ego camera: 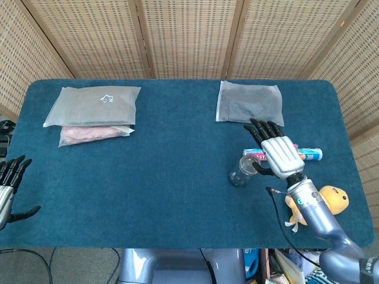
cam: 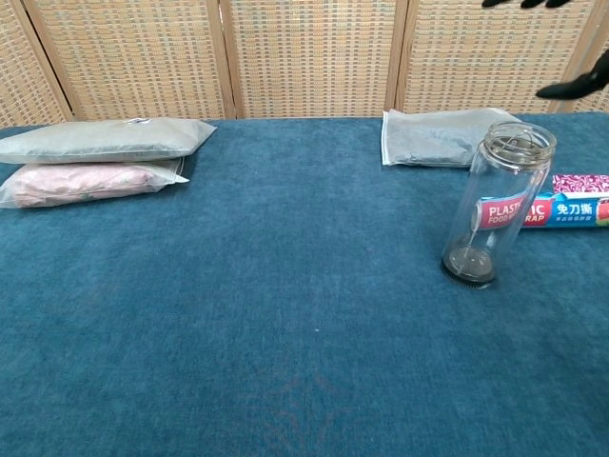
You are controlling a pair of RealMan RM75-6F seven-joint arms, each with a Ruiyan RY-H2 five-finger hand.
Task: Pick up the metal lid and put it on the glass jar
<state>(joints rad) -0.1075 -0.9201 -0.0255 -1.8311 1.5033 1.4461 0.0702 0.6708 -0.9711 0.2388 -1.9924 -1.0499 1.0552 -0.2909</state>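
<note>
The box (cam: 557, 210) behind the jar reads "PLASTIC FOOD WRAP".
</note>
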